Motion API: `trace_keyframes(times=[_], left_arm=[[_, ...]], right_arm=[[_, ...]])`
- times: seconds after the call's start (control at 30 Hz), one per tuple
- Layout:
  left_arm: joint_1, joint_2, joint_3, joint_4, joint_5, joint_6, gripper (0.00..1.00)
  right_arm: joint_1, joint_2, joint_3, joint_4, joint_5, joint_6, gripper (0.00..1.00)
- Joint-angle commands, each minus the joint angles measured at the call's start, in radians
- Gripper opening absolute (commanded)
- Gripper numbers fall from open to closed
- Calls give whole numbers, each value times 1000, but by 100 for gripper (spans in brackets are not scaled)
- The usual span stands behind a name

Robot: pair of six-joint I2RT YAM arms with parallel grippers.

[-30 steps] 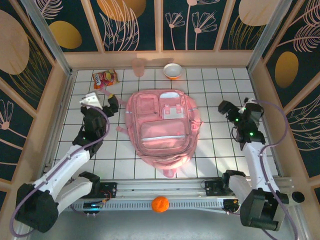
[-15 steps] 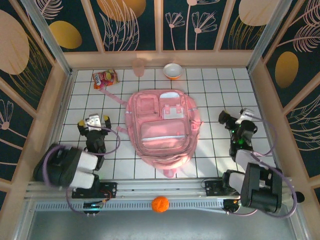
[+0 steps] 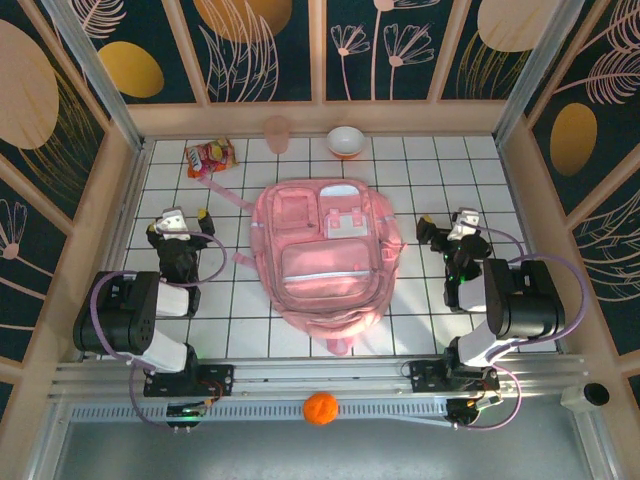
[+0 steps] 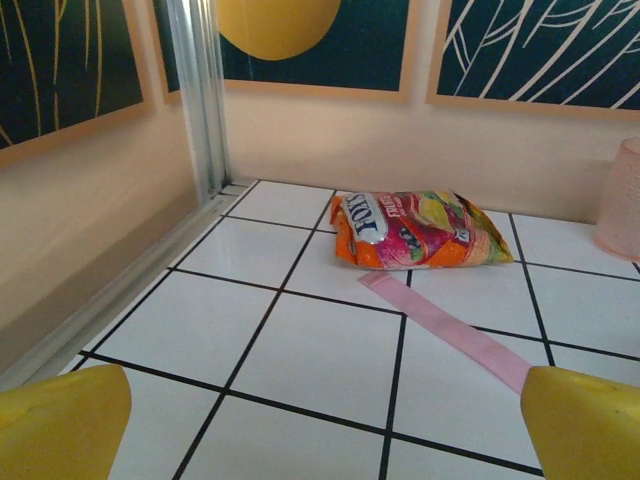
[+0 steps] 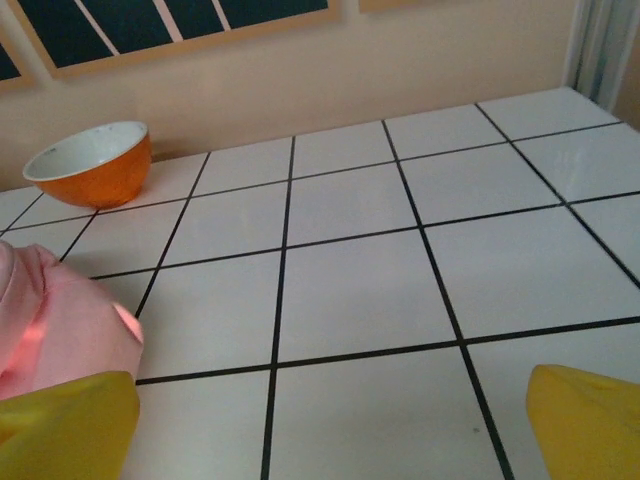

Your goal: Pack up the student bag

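Packet by student bag reads, perhaps, "FOX'S".

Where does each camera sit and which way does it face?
Top external: above, behind the bases, looking down at the large pink fabric backpack on the white tiled table; left arm and right arm show.
Left wrist: low, facing an orange foil snack packet; yellow left fingers open.
Right wrist: low, facing the round orange bowl; yellow right fingers open.
Top and left wrist share the packet.
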Motion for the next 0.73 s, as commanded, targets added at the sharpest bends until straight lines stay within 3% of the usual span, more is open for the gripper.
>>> trace_keyframes(times=[0.0, 0.7], left_arm=[[4, -1, -2, 8, 33, -22, 99], [4, 0, 9, -14, 81, -4, 99]], right_arm=[[4, -3, 8, 49, 47, -29, 99], [1, -3, 8, 50, 44, -28, 99]])
